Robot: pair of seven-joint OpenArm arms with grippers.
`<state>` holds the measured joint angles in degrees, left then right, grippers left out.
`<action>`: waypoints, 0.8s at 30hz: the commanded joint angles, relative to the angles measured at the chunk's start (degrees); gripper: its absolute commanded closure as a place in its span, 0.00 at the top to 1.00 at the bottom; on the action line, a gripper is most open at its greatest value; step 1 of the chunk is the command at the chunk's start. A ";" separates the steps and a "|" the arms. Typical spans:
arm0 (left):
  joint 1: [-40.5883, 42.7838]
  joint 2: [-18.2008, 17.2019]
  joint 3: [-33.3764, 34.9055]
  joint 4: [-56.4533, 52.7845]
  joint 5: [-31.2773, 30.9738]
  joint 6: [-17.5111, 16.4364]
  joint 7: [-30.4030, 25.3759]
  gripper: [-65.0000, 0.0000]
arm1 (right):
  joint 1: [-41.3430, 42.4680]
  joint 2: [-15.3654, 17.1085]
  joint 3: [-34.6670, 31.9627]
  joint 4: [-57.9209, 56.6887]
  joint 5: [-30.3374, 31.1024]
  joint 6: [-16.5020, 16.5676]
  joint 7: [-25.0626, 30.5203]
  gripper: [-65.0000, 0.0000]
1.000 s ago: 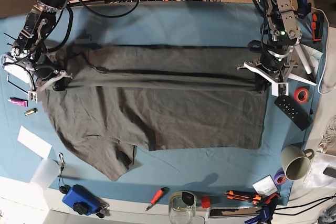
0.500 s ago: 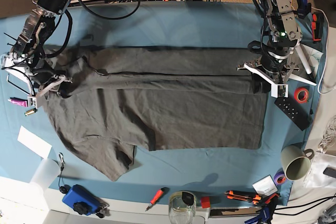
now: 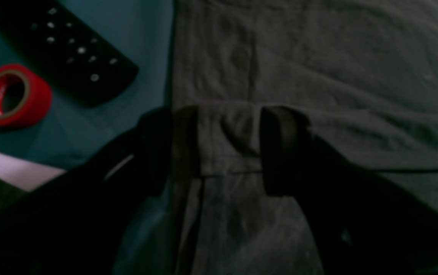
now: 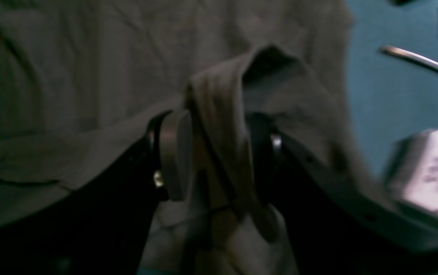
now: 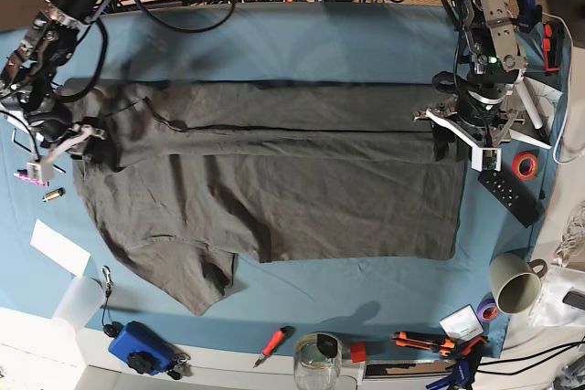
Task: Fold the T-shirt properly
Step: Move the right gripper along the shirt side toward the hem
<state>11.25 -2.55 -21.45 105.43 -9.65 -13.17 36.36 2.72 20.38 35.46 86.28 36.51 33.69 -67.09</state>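
Dark charcoal T-shirt [image 5: 274, 184] spread wide across the blue tablecloth [image 5: 302, 43] on the bench, wrinkled, upper edge folded down into a long band running side to side, one sleeve sticking out toward the lower left. Going left to right in the base view: purple marker [image 5: 29, 178] and a small brass-coloured bit [image 5: 53, 194] just off the cloth's left edge, white paper slip [image 5: 59, 247] below them. Right claw [image 5: 80, 142] at the shirt's left end, open over a ridge of grey fabric [image 4: 219, 152], both pads clear of the bunch in the wrist view, cloth peaking beneath them. Along the front edge: blue box [image 5: 142, 344], red-handled screwdriver [image 5: 272, 344], glass jar [image 5: 317, 358], orange-handled pliers [image 5: 422, 342]. Over on the right, left claw [image 5: 464, 142] above the shirt's right hem, pads set moderately apart with nothing gripped between them, right at the fabric's edge where the tablecloth starts. Black remote [image 3: 64, 51] lying just beside that, red tape roll [image 3: 10, 95] near its end, not touching the shirt. Grey-green mug [image 5: 514, 282] further down on the right, well apart from the shirt.
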 commanded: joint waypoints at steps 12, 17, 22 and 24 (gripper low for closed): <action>-0.57 -0.46 -0.09 1.27 -0.39 -0.26 -1.29 0.56 | 2.40 4.37 10.25 1.05 10.56 0.04 1.68 0.40; -0.59 -0.44 -0.09 1.27 -0.39 -0.26 -1.31 0.56 | 4.66 5.01 9.97 1.03 9.25 0.17 2.99 0.40; -0.63 -0.46 -0.09 1.27 -0.39 -0.26 -1.77 0.56 | 5.27 5.20 5.07 1.03 5.01 0.15 5.97 0.40; -0.70 -0.46 -0.04 1.27 -0.39 -0.20 -2.99 0.55 | 5.29 5.18 3.10 1.03 3.50 0.07 7.30 0.40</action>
<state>11.22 -2.57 -21.45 105.43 -9.63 -13.15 35.07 6.98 23.94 38.33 86.32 38.83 33.69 -61.39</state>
